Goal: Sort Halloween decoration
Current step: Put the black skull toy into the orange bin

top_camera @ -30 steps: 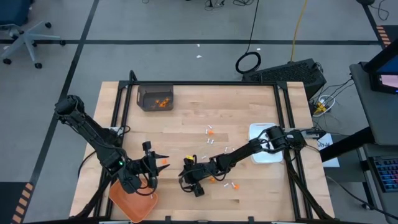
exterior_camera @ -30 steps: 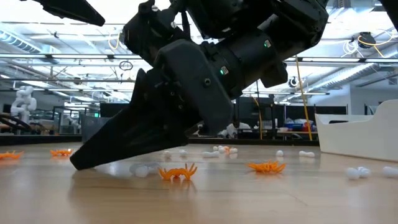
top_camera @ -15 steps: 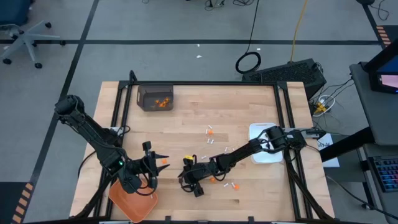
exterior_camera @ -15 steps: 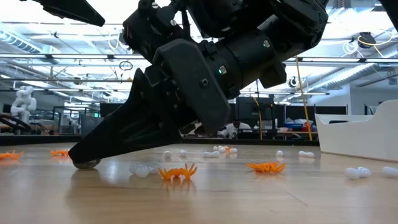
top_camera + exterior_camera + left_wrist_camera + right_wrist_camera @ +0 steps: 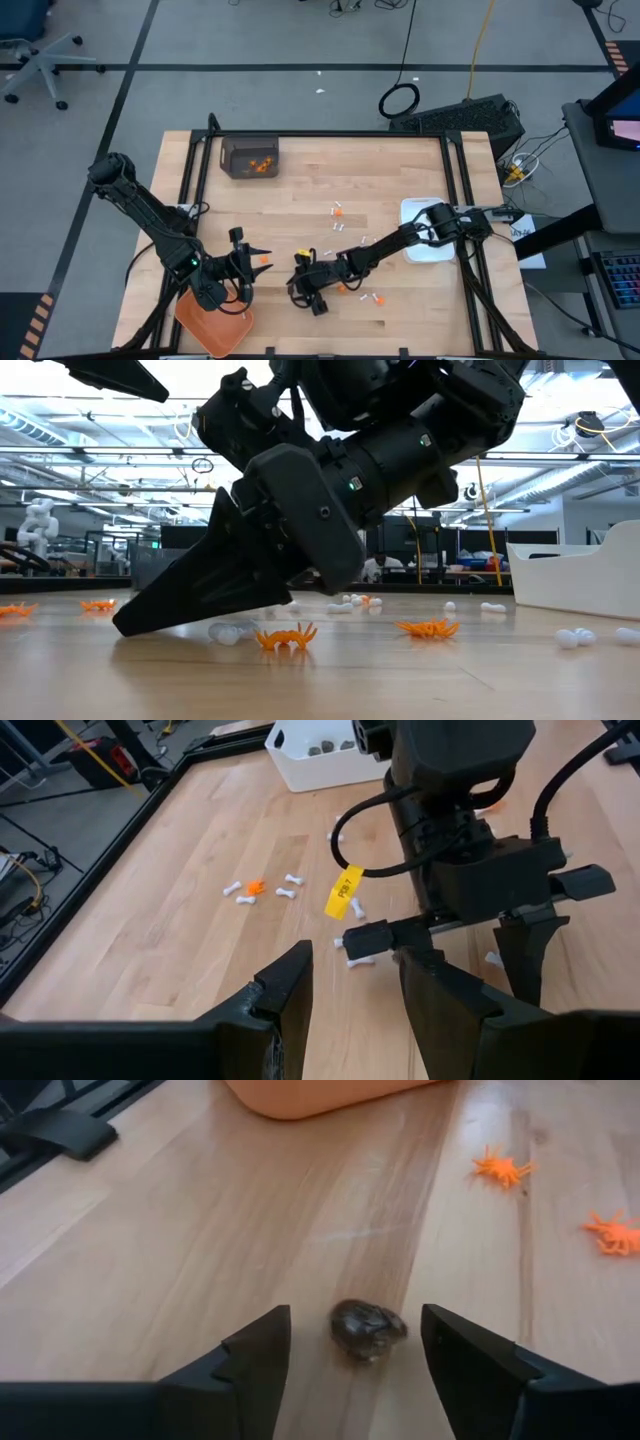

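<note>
Right gripper low, jaws spread around dark bit, lower centre of frame: centre, then pinch gently. Left gripper idle, jaws spread.

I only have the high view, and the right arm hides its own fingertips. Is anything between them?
Observer: Yes. The right wrist view shows a dark brown bit lying between the open fingers of the right gripper, not pinched.
Operator: What lies past it?
Observer: The orange tray, with two orange bits off to one side.
Operator: And the left gripper?
Observer: The left gripper is open and holds nothing.
</note>
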Controlling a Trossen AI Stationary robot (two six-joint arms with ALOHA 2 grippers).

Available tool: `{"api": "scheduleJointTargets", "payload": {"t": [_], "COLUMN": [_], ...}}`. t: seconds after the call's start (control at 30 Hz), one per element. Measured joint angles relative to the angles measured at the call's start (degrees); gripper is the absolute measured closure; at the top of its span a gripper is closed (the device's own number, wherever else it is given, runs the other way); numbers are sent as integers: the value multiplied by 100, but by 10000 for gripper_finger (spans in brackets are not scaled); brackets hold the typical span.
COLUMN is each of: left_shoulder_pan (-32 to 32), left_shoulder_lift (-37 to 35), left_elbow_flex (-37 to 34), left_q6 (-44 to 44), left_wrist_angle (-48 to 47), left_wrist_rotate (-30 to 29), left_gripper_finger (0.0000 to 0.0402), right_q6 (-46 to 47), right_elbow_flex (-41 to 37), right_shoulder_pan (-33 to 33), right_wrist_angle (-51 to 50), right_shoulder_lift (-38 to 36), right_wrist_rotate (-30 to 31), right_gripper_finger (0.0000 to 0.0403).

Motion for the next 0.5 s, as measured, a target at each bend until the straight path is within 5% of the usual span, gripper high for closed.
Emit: {"api": "scheduleJointTargets", "payload": {"t": [0.2, 0.5], "left_shoulder_pan": [0, 0], "left_shoulder_lift": [0, 0], "left_elbow_flex": [0, 0], "left_q6": [0, 0], "left_wrist_angle": [0, 0], "left_wrist_rotate": [0, 0], "left_gripper_finger": [249, 249], "right_q6": [20, -32], "right_elbow_flex": [0, 4], "right_shoulder_pan": [-2, -13], "right_wrist_angle": [50, 78], "right_shoulder_lift": [2, 2], "right_wrist_rotate": [0, 0], "right_gripper_finger": [223, 323]}}
